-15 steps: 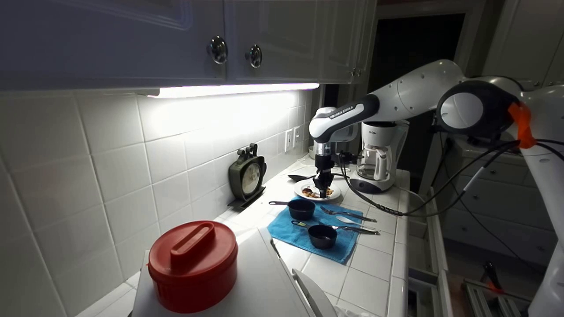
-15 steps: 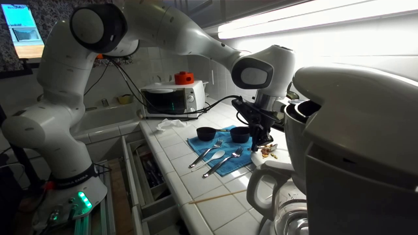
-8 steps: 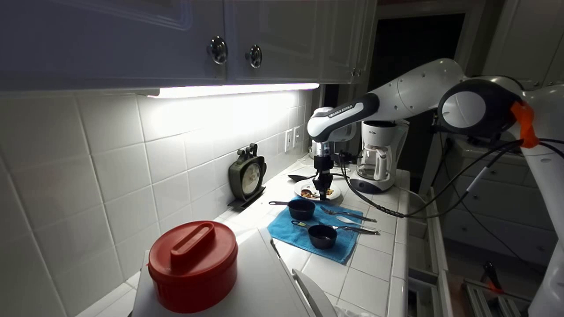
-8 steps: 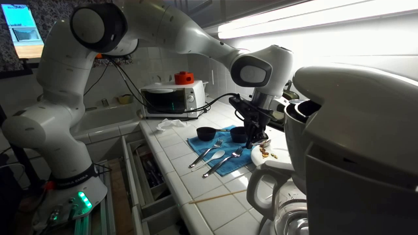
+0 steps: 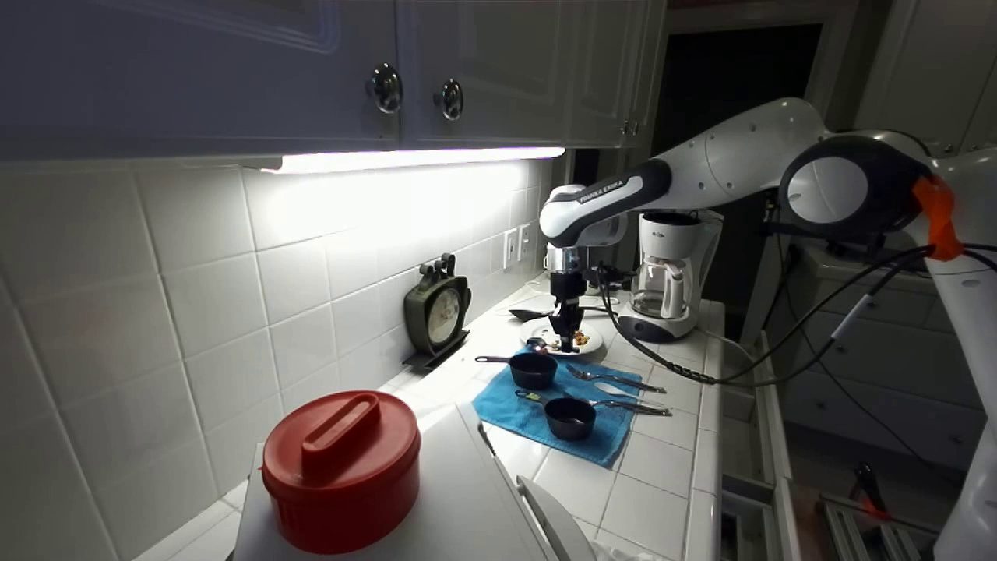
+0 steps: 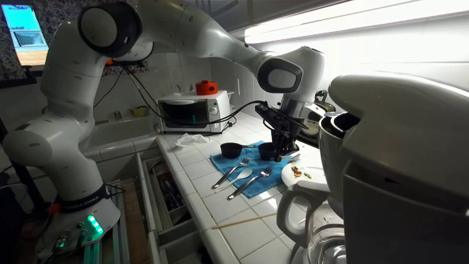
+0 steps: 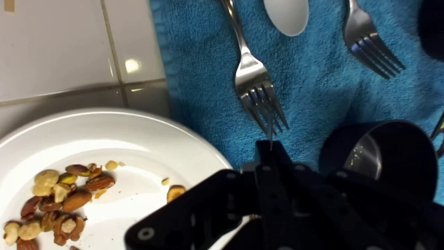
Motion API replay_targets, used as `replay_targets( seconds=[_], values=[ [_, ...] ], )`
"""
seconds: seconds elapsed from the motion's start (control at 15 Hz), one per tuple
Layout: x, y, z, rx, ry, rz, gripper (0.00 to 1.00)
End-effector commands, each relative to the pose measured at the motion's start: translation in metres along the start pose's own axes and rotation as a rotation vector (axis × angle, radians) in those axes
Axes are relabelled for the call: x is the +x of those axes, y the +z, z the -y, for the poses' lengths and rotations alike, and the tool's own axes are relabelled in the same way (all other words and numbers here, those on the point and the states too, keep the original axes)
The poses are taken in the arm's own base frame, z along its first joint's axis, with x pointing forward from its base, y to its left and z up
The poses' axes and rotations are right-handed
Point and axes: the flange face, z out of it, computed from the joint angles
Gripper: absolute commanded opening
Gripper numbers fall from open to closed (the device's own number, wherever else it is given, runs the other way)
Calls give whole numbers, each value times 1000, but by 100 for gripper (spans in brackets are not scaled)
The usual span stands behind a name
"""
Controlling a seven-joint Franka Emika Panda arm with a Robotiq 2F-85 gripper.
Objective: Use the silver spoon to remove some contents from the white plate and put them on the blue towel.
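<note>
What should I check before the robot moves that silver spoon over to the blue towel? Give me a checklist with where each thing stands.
Jaws shut on the silver spoon: ok.
Nuts present on the white plate: ok.
Silver spoon loaded with nuts: cannot tell, too small to make out.
Blue towel beside the white plate: ok.
Blue towel free of other things: not ok, forks, a white spoon and dark cups are at least partly on it.
</note>
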Motion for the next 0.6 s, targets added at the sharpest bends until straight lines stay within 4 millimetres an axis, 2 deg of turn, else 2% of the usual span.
replay_targets(
  seconds=[0.0, 0.53],
  values=[
    [-10, -10, 6, -15, -33, 20, 5],
    [-13, -22, 3, -22, -21, -18, 5]
  ],
)
